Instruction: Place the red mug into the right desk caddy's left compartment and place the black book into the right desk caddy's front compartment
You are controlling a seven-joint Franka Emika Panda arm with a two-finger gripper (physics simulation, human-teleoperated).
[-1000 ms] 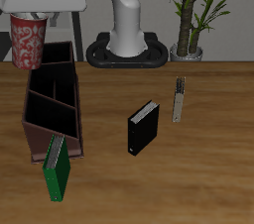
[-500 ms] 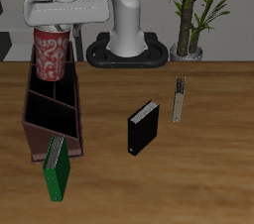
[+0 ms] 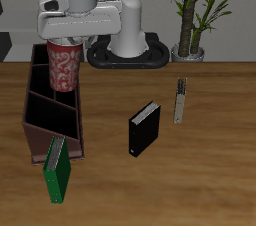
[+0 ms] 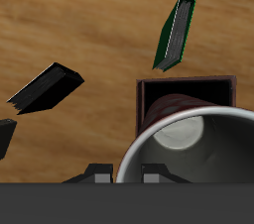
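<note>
Hanging over the back end of the right desk caddy (image 3: 52, 108), the hand (image 3: 66, 40) carries the red mug (image 3: 64, 67) upright, its fingers clamped at the mug's rim. The mug's speckled body hangs below the hand's pale housing, its base level with the caddy's rear wall; from the exterior view I cannot tell whether the base has entered a section or is above it. In the wrist view the mug's light grey inside (image 4: 193, 144) fills the space just under the hand, and a dark walled section of the caddy (image 4: 186, 94) shows directly beyond the rim.

The black book (image 3: 144, 128) stands upright on the wooden surface (image 3: 190, 180), well apart from the caddy, nearer the middle, with the white page edge facing up. The wrist view shows it too (image 4: 44, 88).

A green book (image 3: 56, 168) stands just in front of the caddy's front end, not touching the wall nearest the surface's front edge. It also appears in the wrist view (image 4: 175, 34).

A small pale upright object (image 3: 180, 100) stands beyond the black book, farther back; its kind is not clear. A potted plant (image 3: 195, 10) stands behind the surface beside the robot's base (image 3: 128, 45).
</note>
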